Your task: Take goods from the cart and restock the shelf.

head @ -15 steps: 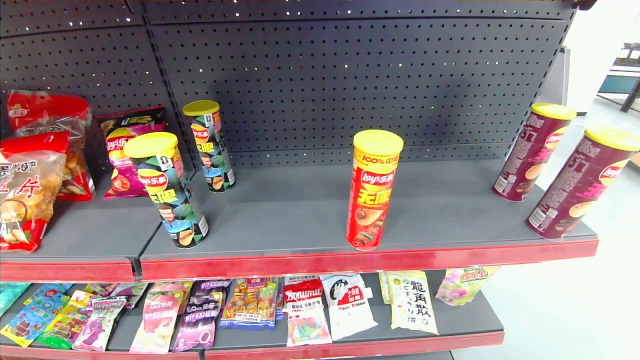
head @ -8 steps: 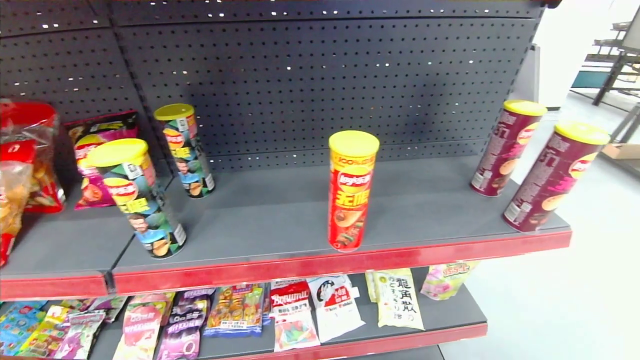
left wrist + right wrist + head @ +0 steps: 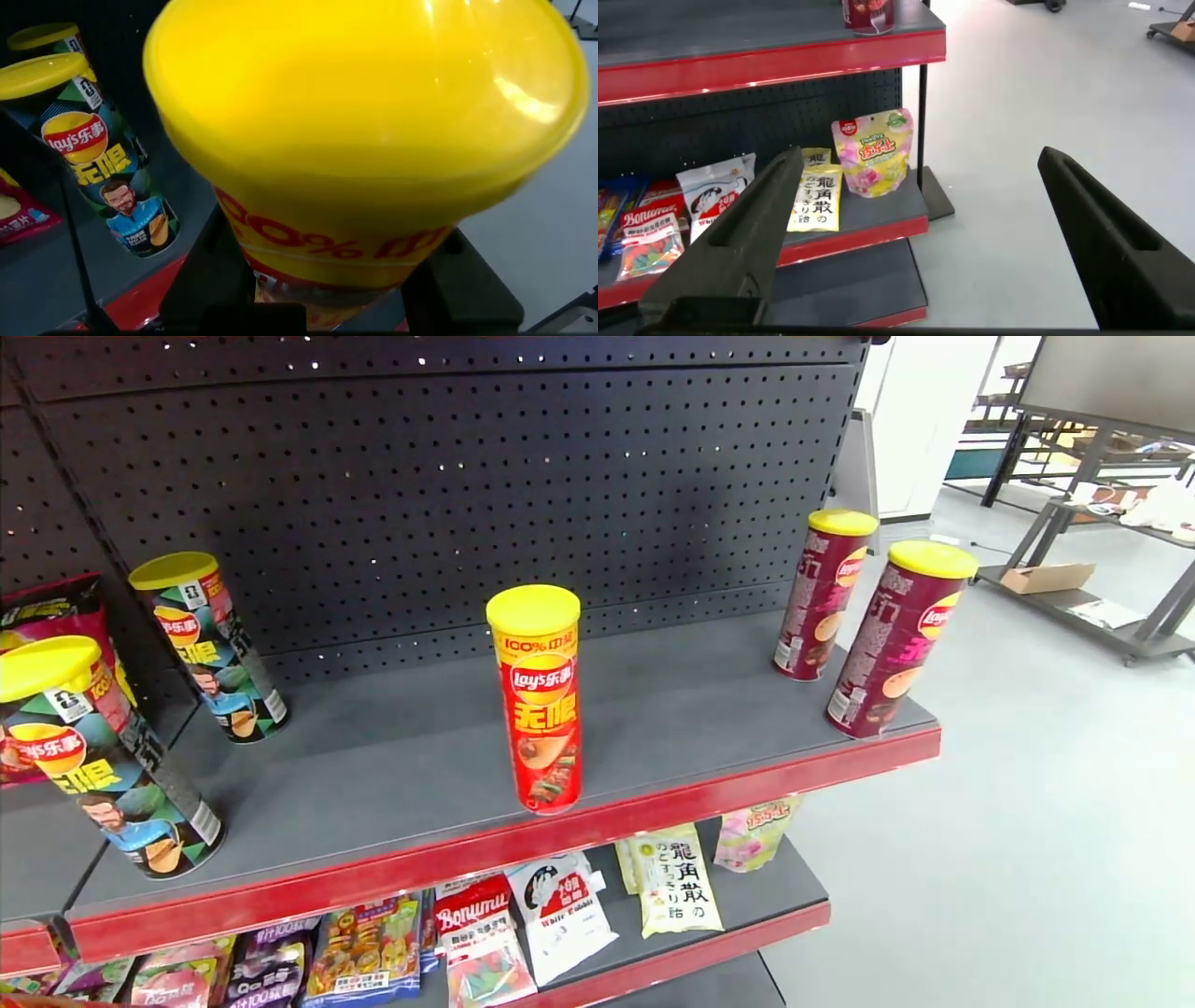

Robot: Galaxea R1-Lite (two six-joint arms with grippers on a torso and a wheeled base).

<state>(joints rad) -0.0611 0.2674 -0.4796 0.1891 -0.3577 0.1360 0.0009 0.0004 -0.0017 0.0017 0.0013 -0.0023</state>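
Red chip can [image 3: 534, 700] stands at the top shelf's [image 3: 420, 756] front lip in the head view; I judge a clumsy placement could topple it. Left wrist view: my left gripper [image 3: 336, 289] is clamped on a yellow-lidded chip can [image 3: 364, 121] near the teal can [image 3: 112, 177]. Right wrist view: right gripper [image 3: 920, 163] faces the lower shelf [image 3: 878, 210], fingers wide apart.
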